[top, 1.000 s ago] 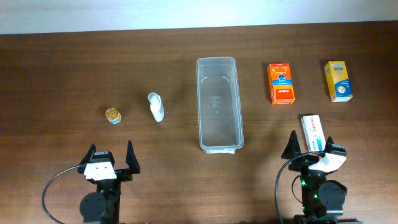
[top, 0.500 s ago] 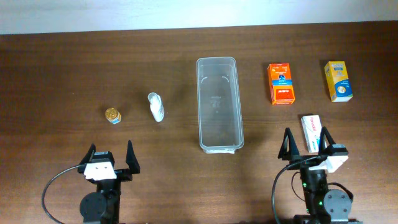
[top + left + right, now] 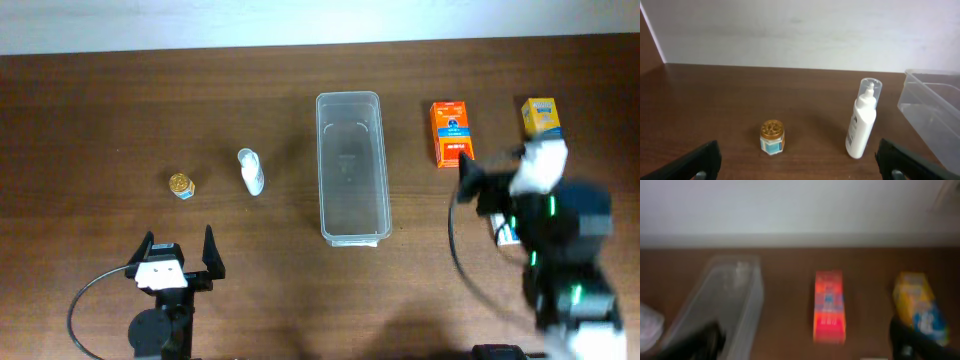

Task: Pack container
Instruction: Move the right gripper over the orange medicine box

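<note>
The clear plastic container (image 3: 352, 170) lies empty at the table's middle; it also shows in the left wrist view (image 3: 935, 100) and the right wrist view (image 3: 725, 305). My left gripper (image 3: 178, 240) is open and empty near the front edge, facing a small gold-lidded jar (image 3: 181, 185) (image 3: 772, 136) and a white bottle (image 3: 251, 172) (image 3: 862, 120). My right gripper (image 3: 495, 165) is open, empty and blurred, raised between an orange box (image 3: 452, 134) (image 3: 829, 306) and a yellow box (image 3: 541, 115) (image 3: 917, 305).
A white flat box (image 3: 505, 232) lies mostly hidden under my right arm. A pale wall runs along the table's far edge. The left jaws (image 3: 797, 162) and right jaws (image 3: 807, 345) have bare wood between them.
My right arm has risen and swung away from the front edge, over the white box, towards the orange and yellow boxes. The left arm and all objects have not moved.
</note>
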Controlling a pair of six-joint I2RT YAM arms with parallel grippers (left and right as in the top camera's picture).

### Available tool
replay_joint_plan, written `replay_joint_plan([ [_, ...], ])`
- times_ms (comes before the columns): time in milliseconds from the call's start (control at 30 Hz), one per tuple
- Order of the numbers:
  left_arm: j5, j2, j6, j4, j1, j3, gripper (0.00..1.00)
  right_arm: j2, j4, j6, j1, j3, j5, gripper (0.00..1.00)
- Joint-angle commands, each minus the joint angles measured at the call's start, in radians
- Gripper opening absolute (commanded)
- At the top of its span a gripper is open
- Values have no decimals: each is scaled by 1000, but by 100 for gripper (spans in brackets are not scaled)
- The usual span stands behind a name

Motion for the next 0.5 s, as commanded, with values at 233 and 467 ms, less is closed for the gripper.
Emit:
replay_joint_plan([
  [233,12,-6,15,1,5,-7,99,744,-671,-55,9,819,3,98],
  [467,12,-6,16,1,5,-7,100,918,-753,-55,9,921,13,98],
])
